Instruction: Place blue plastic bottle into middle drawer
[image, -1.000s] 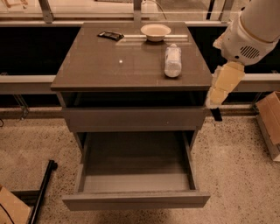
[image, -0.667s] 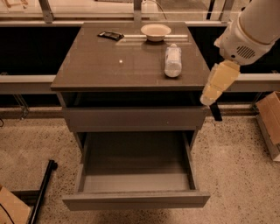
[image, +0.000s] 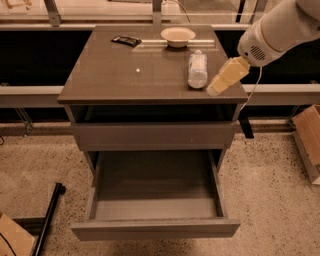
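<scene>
Floor (image: 270, 190): speckled, pebbly stone finish, well below the gripper.
Cabinet (image: 135, 75): boxy, grey-brown, with a smooth glossy flat top. The gripper hangs over the top's front corner.
Middle drawer (image: 155, 228): pulled fully out, a deep rectangular box with a plain flat front and no handle. It sits well below the gripper and toward the cabinet's centre. Its inside is bare.
Upper drawer front (image: 152, 136): same grey-brown, flat and pushed in, between the gripper's level and the open drawer.
Arm (image: 280, 30): rounded white glossy shell sloping down to the gripper.
Cardboard box (image: 309, 135): brown, angular, on the floor below and outward of the gripper.
Gripper (image: 216, 88): pale yellowish, wedge-shaped, tilted tip-down over the cabinet's corner.
Jaws: cannot tell whether spread or pressed together.
Blue plastic bottle (image: 198, 70): clear, faintly bluish cylinder with a pale label, lying on its side on the cabinet top. It is just beside the gripper's tip, on the side toward the cabinet's centre, and not held.
Bowl (image: 177, 36): beige, round, shallow, beyond the bottle and well apart from the gripper.
Dark packet (image: 126, 40): flat, glossy, at the far edge of the top, farthest from the gripper.
</scene>
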